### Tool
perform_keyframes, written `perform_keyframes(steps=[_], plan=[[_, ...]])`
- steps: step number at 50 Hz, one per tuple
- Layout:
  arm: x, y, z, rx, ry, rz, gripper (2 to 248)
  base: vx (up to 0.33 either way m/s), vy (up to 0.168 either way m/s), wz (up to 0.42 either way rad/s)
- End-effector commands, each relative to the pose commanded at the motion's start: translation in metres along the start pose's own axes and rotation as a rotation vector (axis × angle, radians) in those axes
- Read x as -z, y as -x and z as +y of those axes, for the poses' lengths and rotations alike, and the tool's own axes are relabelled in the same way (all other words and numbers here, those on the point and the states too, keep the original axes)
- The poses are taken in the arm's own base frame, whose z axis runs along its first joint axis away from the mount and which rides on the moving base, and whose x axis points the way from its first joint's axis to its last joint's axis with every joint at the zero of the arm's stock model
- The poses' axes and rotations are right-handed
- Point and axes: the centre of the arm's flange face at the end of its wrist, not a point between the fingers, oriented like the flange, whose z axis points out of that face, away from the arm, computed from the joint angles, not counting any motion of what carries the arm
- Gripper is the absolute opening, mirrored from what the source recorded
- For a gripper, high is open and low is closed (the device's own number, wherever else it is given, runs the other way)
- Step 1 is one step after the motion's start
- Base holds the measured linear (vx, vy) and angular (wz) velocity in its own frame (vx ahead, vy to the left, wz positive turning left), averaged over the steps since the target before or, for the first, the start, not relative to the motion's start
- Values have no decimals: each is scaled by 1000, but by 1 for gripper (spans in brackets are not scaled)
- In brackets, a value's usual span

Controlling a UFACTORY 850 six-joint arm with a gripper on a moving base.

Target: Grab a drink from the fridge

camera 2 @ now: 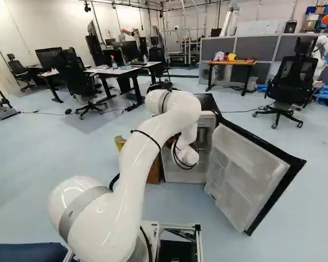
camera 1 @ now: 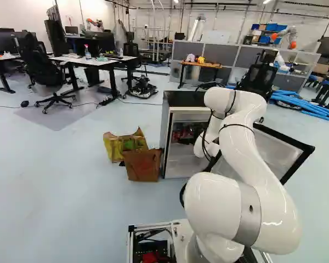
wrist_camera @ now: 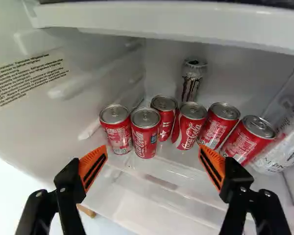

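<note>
In the wrist view the gripper [wrist_camera: 153, 147] stands open, its orange pads wide apart and nothing held between them. Several red cans [wrist_camera: 146, 139] stand upright close together on the fridge shelf ahead of the fingers. Behind them is a dark and silver can [wrist_camera: 191, 81]. The open fridge [camera 1: 164, 134] stands ahead of the base in the left base view, with my wrist at its opening; the arm hides the gripper there. The fridge door [camera 2: 243, 169] hangs wide open in the right base view.
Clear, plastic-wrapped items [wrist_camera: 284, 142] lie beside the cans. A white shelf edge [wrist_camera: 166, 19] spans above them. Yellow [camera 1: 114, 147] and brown [camera 1: 142, 164] bags stand against the fridge's side. Behind are a wooden table [camera 2: 231, 63] and office chairs [camera 2: 284, 82].
</note>
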Motion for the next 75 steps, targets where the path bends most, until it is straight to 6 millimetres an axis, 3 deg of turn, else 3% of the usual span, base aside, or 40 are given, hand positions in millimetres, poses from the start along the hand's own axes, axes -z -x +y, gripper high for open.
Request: perform_keyframes(steps=[12, 29, 44, 45, 49, 50, 56, 75], plan=[[0, 0, 0, 0, 0, -3, 247, 0, 0, 0], [0, 0, 0, 0, 0, -3, 207, 0, 0, 0], [0, 0, 0, 0, 0, -3, 209, 0, 0, 0], [0, 0, 0, 0, 0, -3, 199, 0, 0, 0], [0, 0, 0, 0, 0, -3, 199, 0, 0, 0], [0, 0, 0, 0, 0, -3, 185, 0, 0, 0], [0, 0, 0, 0, 0, -3, 178, 0, 0, 0], [0, 0, 0, 0, 0, -3, 180, 0, 0, 0]])
